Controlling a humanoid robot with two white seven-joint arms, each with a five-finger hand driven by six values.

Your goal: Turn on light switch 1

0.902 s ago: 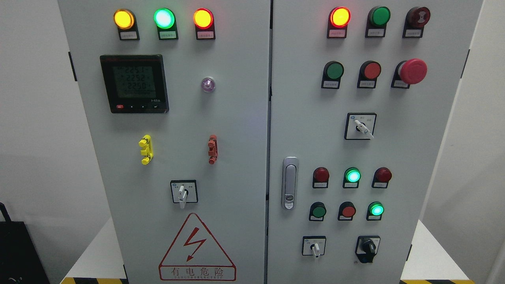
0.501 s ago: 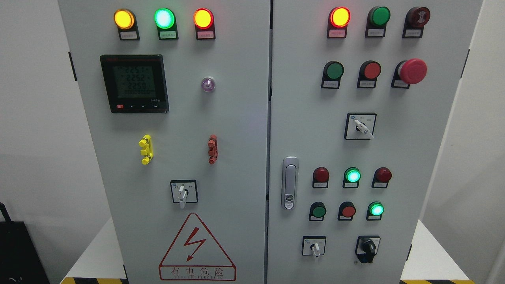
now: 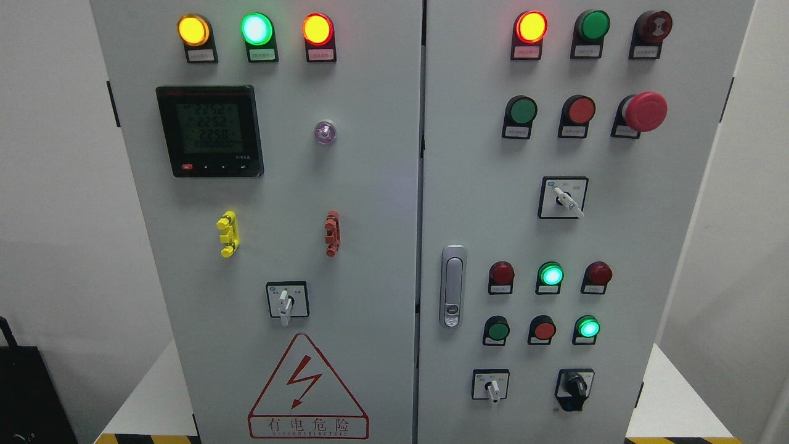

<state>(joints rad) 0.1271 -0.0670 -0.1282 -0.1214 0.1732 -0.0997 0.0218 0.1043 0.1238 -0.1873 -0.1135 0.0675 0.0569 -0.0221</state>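
Observation:
A grey electrical cabinet with two doors fills the head view. Its left door [image 3: 345, 203] carries three lit lamps at the top, a digital meter [image 3: 209, 131] and a white rotary switch [image 3: 285, 301] pointing down. Its right door [image 3: 487, 185] carries a lit red lamp [image 3: 531, 26], unlit green [image 3: 523, 111] and red [image 3: 580, 110] push buttons, a red mushroom stop button [image 3: 644, 111], and a white rotary switch [image 3: 566, 198] pointing to the lower right. Lower down are small lamps and buttons, two glowing green [image 3: 551, 274], a white rotary switch [image 3: 492, 388] and a black one [image 3: 576, 385]. Neither hand is in view.
A silver door latch [image 3: 453, 286] sits at the right door's left edge. A red warning triangle [image 3: 307, 385] is low on the left door. Yellow [image 3: 228, 234] and red [image 3: 332, 233] clips stick out of the left door. A black object [image 3: 24, 394] stands at the lower left by the wall.
Only the top reading on the digital meter has changed slightly. Nothing else has moved.

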